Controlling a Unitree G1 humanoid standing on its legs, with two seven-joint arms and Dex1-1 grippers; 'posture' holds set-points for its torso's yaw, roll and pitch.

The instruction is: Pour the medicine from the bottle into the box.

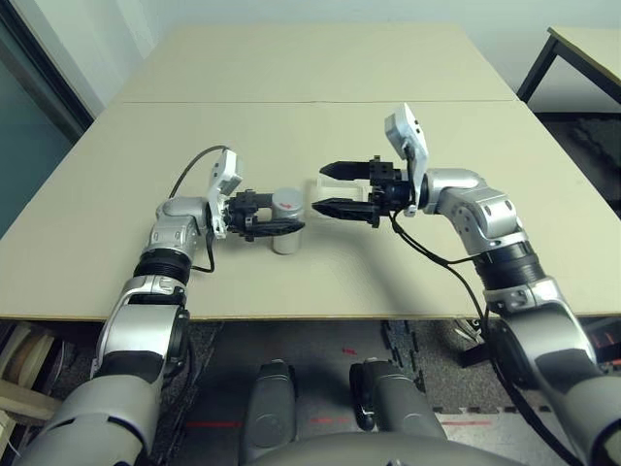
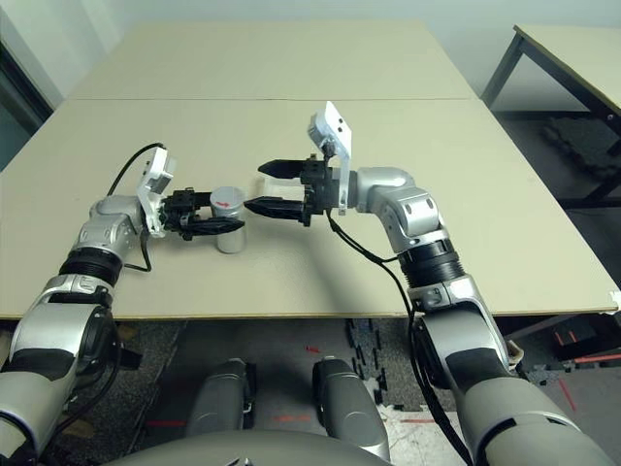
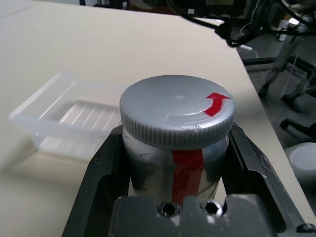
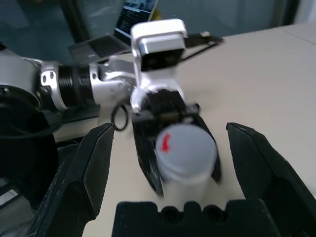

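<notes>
The bottle is held upright just off the table, left of centre, white-grey with a red stripe. Its grey ribbed cap, marked with a red arrow, is on. My left gripper is shut on the bottle's body, one black finger on each side. My right gripper is open, just right of the bottle and level with its cap, its fingers spread wide and pointing at it without touching. The box, a clear shallow tray, lies on the table just beyond the bottle.
The beige table has bare room in front of and to both sides of the arms. A second table adjoins it at the back. Another table's dark leg stands at the far right.
</notes>
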